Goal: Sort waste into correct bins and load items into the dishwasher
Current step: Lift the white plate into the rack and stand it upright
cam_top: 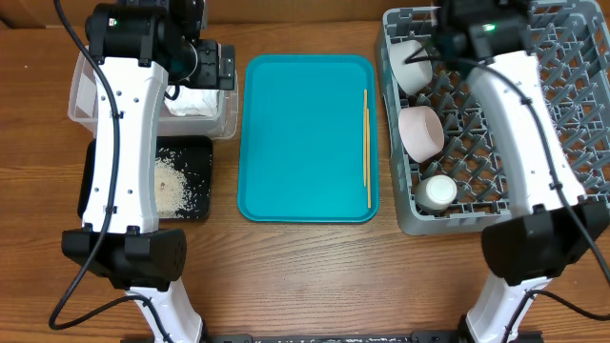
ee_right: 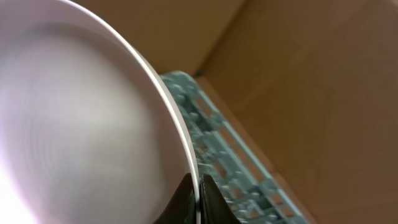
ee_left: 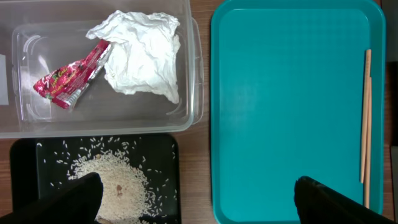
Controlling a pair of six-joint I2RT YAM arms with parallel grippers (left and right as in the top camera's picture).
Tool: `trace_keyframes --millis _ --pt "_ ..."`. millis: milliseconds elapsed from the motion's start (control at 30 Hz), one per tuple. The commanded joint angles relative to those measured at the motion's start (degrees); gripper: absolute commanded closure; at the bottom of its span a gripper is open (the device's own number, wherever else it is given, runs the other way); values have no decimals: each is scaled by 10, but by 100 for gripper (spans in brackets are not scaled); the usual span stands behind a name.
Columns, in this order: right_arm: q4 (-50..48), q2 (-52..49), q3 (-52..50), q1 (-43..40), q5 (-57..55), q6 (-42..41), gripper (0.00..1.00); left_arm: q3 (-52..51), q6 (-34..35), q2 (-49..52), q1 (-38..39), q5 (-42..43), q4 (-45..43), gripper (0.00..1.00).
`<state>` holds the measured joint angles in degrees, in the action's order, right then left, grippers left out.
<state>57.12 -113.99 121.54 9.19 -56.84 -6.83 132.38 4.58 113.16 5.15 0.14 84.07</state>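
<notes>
Left gripper: Your left gripper (ee_left: 204, 198) hangs above the table's left side with its fingers (ee_left: 84, 198) spread wide and nothing between them. One dark tip shows over the black tray, the other over the teal tray's near edge.
Right gripper: Your right gripper (ee_right: 198, 198) is pinched on the rim of a white plate (ee_right: 81, 112), a dark tip pressed to each side of the thin edge.
White plate: It fills most of the right wrist view, with the grey grid of the rack behind it. From overhead it is mostly hidden under your right arm at the top of the rack. Whether it is the large or the small plate cannot be told.
Dish rack (cam_top: 572, 114): It stands on the table's right side, under your right arm. Along its left edge a white bowl (cam_top: 421, 131) lies on its side, and a small white cup (cam_top: 439, 191) sits below it.
Chopsticks (cam_top: 366, 148): The pair lies side by side on the teal tray (ee_left: 280, 112), close along its right rim.
Clear tub (ee_left: 193, 74): It holds the crumpled napkin (ee_left: 143, 56) and the red wrapper (ee_left: 68, 78), whose upper end meets the napkin's edge.
Black tray (ee_left: 25, 168): It sits just beside the tub and carries the rice (ee_left: 115, 180), a loose heap with stray grains scattered around it.
Table (cam_top: 305, 276): Brown wood, with the teal tray between the two bins and the rack.
</notes>
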Motion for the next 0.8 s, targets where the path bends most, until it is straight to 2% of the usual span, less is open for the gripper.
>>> trace_keyframes --millis 0,267,600,767 --pt "-21 -17 -23 -21 0 58 96 7 10 0 1 -6 -1 0" --pt "-153 -46 -91 -28 -1 191 96 7 10 0 3 -6 -1 0" --pt "-199 -58 -143 -28 20 203 96 7 10 0 4 -6 -1 0" --pt "-191 -58 -160 -28 100 202 96 7 10 0 5 -6 -1 0"
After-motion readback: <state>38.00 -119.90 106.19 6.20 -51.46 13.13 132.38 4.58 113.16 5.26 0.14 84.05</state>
